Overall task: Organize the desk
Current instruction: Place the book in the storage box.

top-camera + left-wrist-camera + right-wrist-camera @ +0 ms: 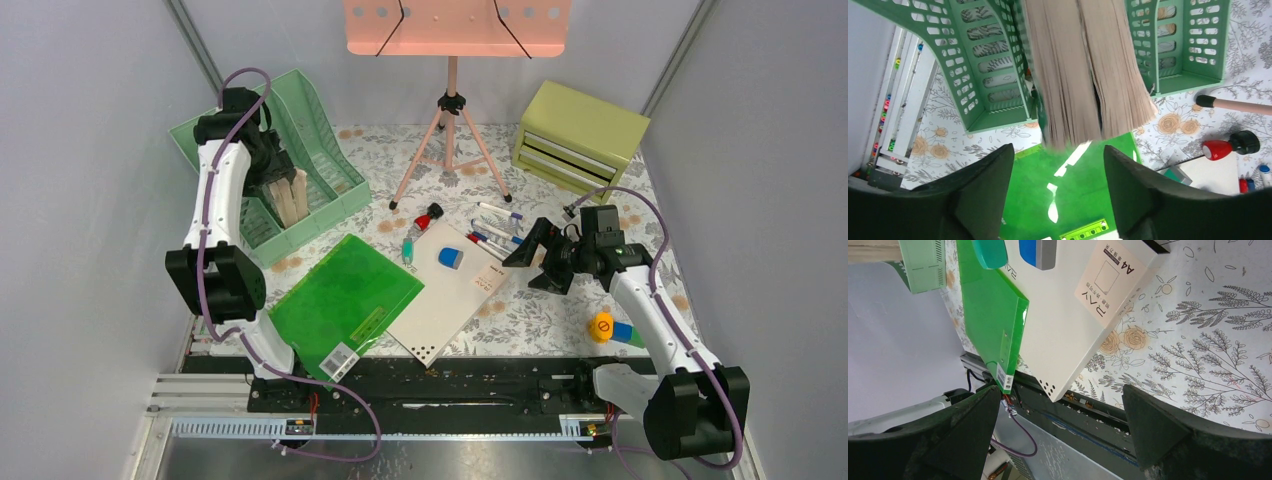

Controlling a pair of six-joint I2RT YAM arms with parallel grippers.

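The floral-print desk carries scattered stationery. Two beige books stand with page edges showing in a green mesh file rack at the back left. My left gripper hovers just off those books, open, with nothing between its fingers. A green folder and a white A4 paper pad lie at the front middle, with a blue eraser on the pad. My right gripper hangs open and empty over the pad's right edge; in the right wrist view, this gripper looks down at the pad's corner.
Several markers, a red-and-black item and a teal one lie behind the pad. A pink music stand on a tripod and a yellow-green drawer box stand at the back. A yellow knob with blue-green blocks sits front right.
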